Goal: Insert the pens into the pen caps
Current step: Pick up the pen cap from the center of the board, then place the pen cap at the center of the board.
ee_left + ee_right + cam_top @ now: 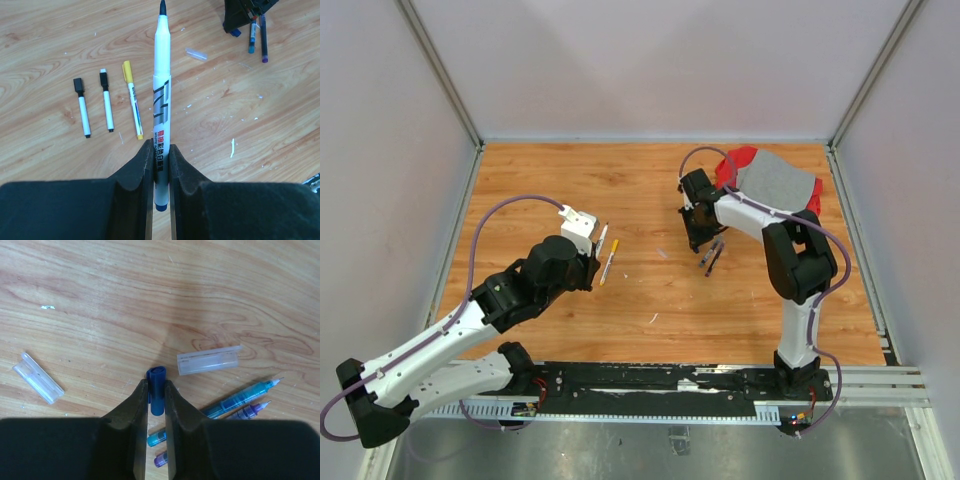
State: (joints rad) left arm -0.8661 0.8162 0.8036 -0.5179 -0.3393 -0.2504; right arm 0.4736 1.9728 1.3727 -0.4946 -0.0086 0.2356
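Note:
My left gripper (160, 150) is shut on a white pen (161, 85) with a blue rear end; its bare dark tip points away from me, above the wooden table (650, 200). Left of it lie two white pens with black caps (83, 110) (107, 105) and one with a yellow cap (132, 100). My right gripper (156, 385) is shut on a small blue pen cap (156, 389), close over the table. Beside it lie an uncapped teal pen (240, 399) and a purple pen (248, 411). From above, the left gripper (595, 262) and right gripper (700, 240) stand well apart.
Two clear plastic caps lie on the wood near the right gripper, one at the right (209, 360) and one at the left (38, 378). A red and grey cloth (775, 180) sits at the back right. Grey walls enclose the table on three sides.

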